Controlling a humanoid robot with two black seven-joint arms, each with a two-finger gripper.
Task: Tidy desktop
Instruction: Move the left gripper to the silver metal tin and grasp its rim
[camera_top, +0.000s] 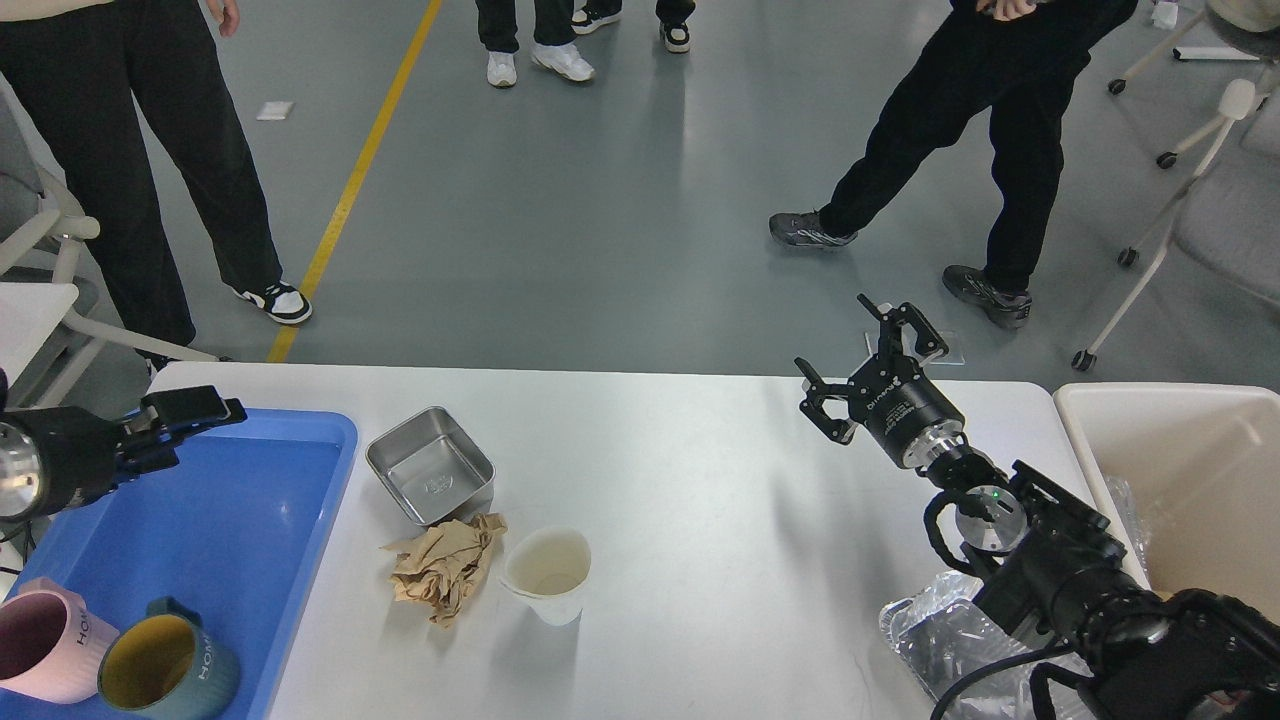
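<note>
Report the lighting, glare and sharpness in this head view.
Head view: even overhead light, with soft shadows under the paper cup and crumpled brown paper on the desktop. Glare spots show on the blue tray and the steel pan, and broad reflections on the grey floor. The right hand is crisp; the left hand at the frame edge is dark, its fingers indistinct.
</note>
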